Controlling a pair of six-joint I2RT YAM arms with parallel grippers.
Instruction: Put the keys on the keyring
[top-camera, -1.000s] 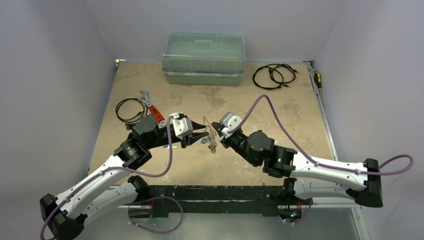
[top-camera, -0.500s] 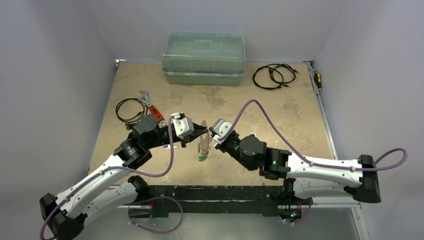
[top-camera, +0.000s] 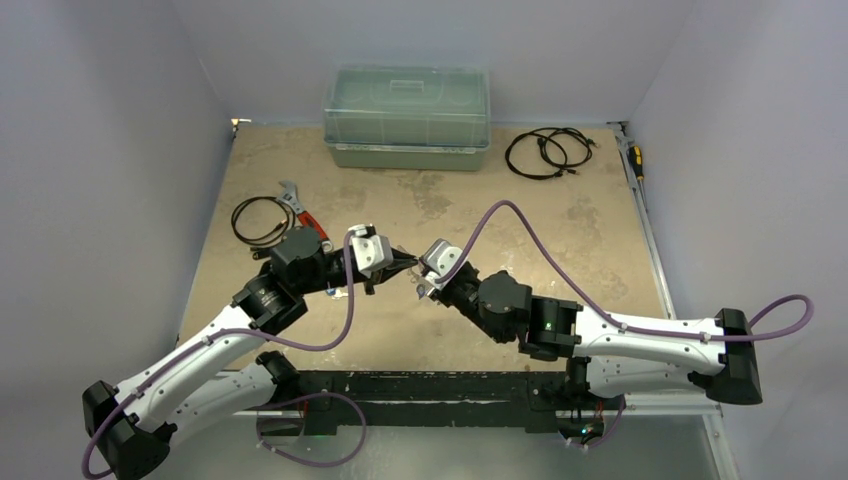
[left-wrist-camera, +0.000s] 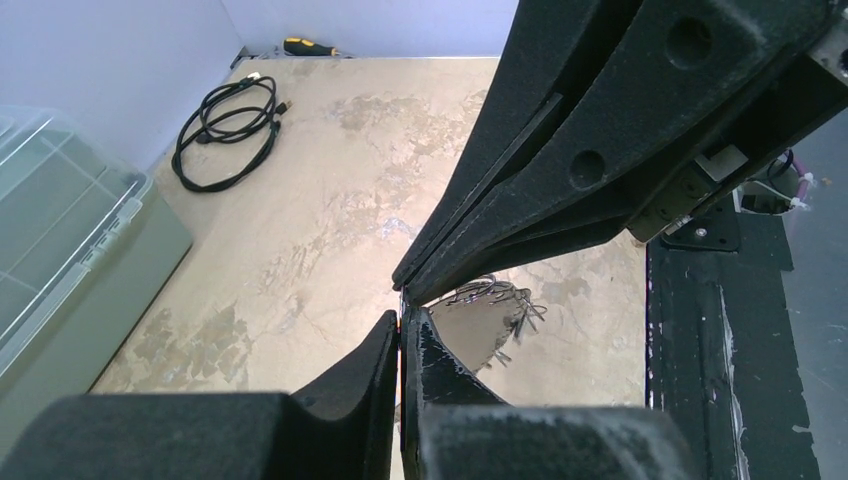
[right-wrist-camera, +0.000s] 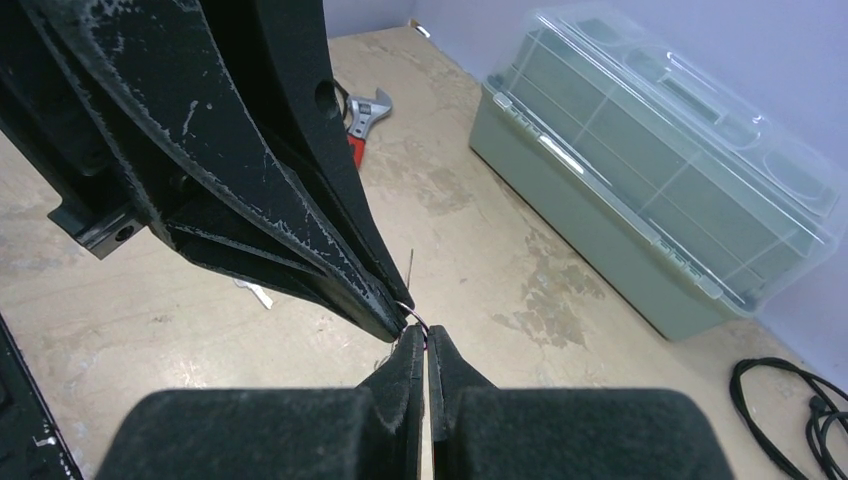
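Observation:
My left gripper (top-camera: 405, 264) and right gripper (top-camera: 424, 281) meet tip to tip above the middle of the table. In the right wrist view my right gripper (right-wrist-camera: 427, 338) is shut on a thin silvery arc of the keyring (right-wrist-camera: 417, 318). The left fingers (right-wrist-camera: 350, 270) pinch the same arc from the other side. In the left wrist view my left gripper (left-wrist-camera: 402, 318) is shut on a thin metal edge. A bunch of thin metal keys (left-wrist-camera: 500, 300) hangs just under the right fingers (left-wrist-camera: 560, 190). Their tags are hidden. In the top view the keys are hidden.
A clear-lidded green box (top-camera: 407, 117) stands at the back. Black cable coils lie at the back right (top-camera: 547, 152) and the left (top-camera: 258, 220). A red-handled wrench (top-camera: 303, 215) lies by the left coil. A screwdriver (top-camera: 636, 160) lies at the right edge.
The left gripper has closed. The keys that hung in plain sight below the grippers are now covered in the top view.

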